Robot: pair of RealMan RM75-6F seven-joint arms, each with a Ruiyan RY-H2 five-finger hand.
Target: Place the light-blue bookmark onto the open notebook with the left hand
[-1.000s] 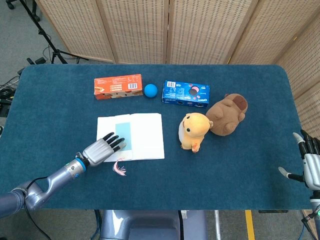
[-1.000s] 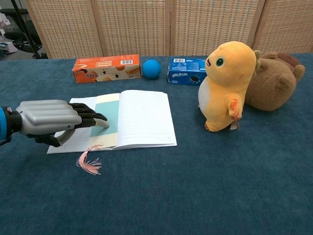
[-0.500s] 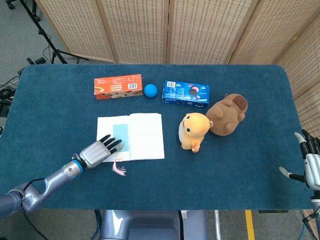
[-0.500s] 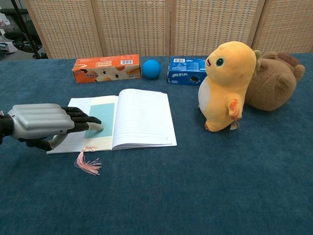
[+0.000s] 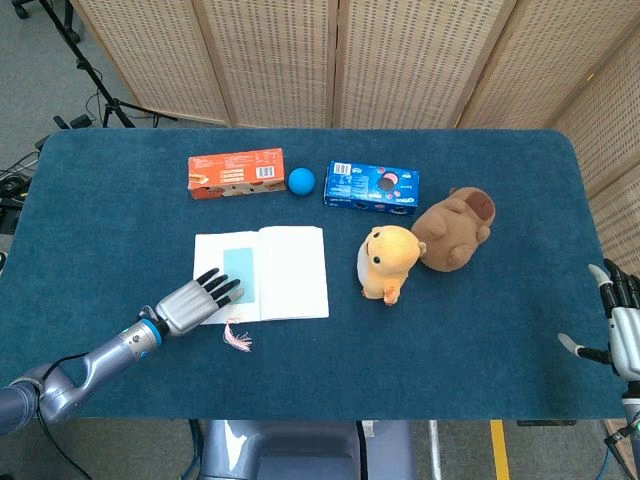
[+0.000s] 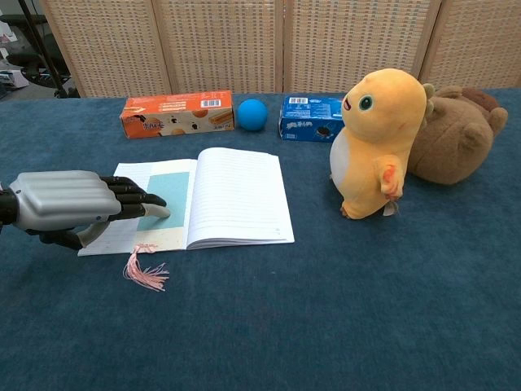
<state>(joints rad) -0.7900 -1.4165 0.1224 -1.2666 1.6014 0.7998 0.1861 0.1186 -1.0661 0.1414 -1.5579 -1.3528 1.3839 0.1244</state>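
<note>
The open notebook (image 5: 290, 272) (image 6: 240, 195) lies flat on the blue table, left of centre. The light-blue bookmark (image 5: 240, 272) (image 6: 169, 189) lies on its left page, and the pink tassel (image 5: 238, 338) (image 6: 146, 274) trails onto the cloth below the book's near edge. My left hand (image 5: 195, 302) (image 6: 69, 202) reaches in from the left, palm down with fingers stretched out. Its dark fingertips (image 6: 138, 199) rest on the left page at the bookmark's near left part, gripping nothing. My right hand (image 5: 620, 325) hovers off the table's right edge, fingers spread, empty.
An orange snack box (image 5: 237, 172), a blue ball (image 5: 301, 181) and a blue cookie box (image 5: 371, 187) line the far side. A yellow plush (image 5: 388, 262) and a brown plush (image 5: 453, 228) stand right of the notebook.
The left hand drew back to the left and the bookmark slid with it, only a little way across the left page. The tassel shifted left too. The right hand stayed put.
</note>
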